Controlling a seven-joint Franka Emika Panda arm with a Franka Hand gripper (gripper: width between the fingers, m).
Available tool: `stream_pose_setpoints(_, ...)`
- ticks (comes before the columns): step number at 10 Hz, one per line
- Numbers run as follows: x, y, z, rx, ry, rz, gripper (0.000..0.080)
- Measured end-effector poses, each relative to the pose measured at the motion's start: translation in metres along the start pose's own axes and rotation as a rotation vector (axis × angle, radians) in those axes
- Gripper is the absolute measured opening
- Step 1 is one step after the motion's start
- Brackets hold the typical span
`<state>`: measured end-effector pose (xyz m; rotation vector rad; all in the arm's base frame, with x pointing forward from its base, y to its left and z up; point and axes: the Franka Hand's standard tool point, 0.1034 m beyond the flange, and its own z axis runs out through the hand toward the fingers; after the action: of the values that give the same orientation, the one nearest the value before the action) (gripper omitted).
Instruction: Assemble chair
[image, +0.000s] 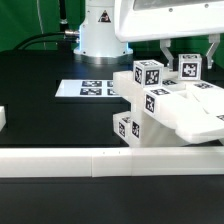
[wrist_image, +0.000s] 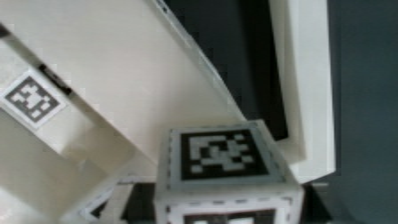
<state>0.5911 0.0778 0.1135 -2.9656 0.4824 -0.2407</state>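
Nearest the lens, a long low white rail (image: 100, 160) fronts the glossy white tagged plastic chair parts (image: 165, 105). Above those parts hangs the gripper (image: 190, 47); it grips a small tagged white block. Behind them lies the marker board (image: 95, 89).

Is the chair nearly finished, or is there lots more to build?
Most seems done: several white chair parts already sit joined in a cluster by the long white rail. Right now the hand hovers over that cluster; it grips a small tagged white block. It doesn't look like a chair yet, but little probably remains.
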Motion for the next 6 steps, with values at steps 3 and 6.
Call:
stream_pose_setpoints(3, -0.0005, -0.0014, 0.0000, 0.015, -0.005, 0.220, 0.0282)
stream_pose_setpoints(6, -0.0003, -0.0005, 0.0000, 0.036, -0.012, 0.448, 0.0282)
